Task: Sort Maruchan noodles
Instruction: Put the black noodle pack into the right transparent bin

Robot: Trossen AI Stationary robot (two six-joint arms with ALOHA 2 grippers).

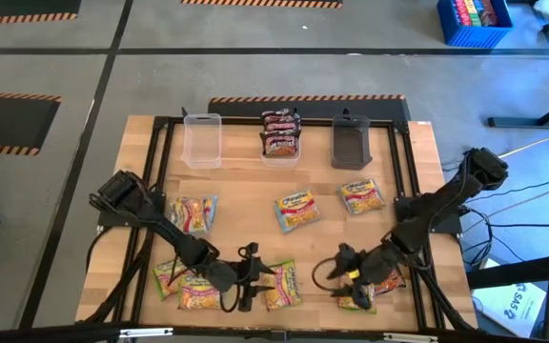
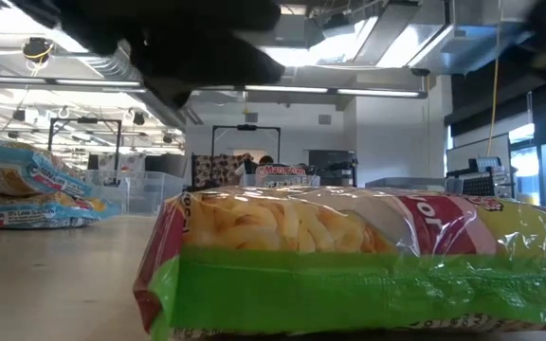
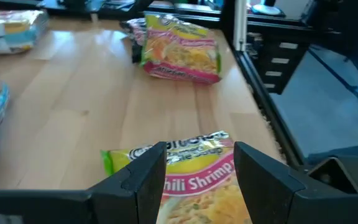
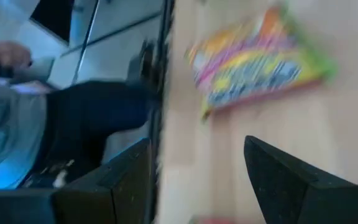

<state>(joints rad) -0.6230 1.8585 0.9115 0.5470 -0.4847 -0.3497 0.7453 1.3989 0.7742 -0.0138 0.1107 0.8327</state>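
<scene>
Ramen packets lie flat on the wooden table. A yellow-green packet (image 1: 280,284) lies near the near edge, and it fills the low view as the yellow-green packet (image 2: 349,275). My left gripper (image 1: 250,277) is open right at its left side; in the left wrist view my left gripper (image 3: 197,177) stands over the "Chili Shrimp" packet (image 3: 194,180). My right gripper (image 1: 335,272) is open, to that packet's right. The right wrist view shows my right gripper (image 4: 197,180) open above bare wood, with a yellow-green packet (image 4: 260,62) ahead. Maroon packets (image 1: 280,131) sit in the middle clear tub. My left gripper is open over the left edge of the Chili Shrimp packet (image 3: 166,163), coming level from the table's left. The packet lies flat on the table. I cannot tell whether the fingertips touch the wrapper.
An empty clear tub (image 1: 202,140) and a dark grey tub (image 1: 352,143) stand at the far edge. Blue-edged packets (image 1: 192,213), (image 1: 296,211), (image 1: 361,196) lie mid-table. More packets lie under the left arm (image 1: 184,283) and the right arm (image 1: 367,291). A person (image 4: 17,93) is beyond the near edge.
</scene>
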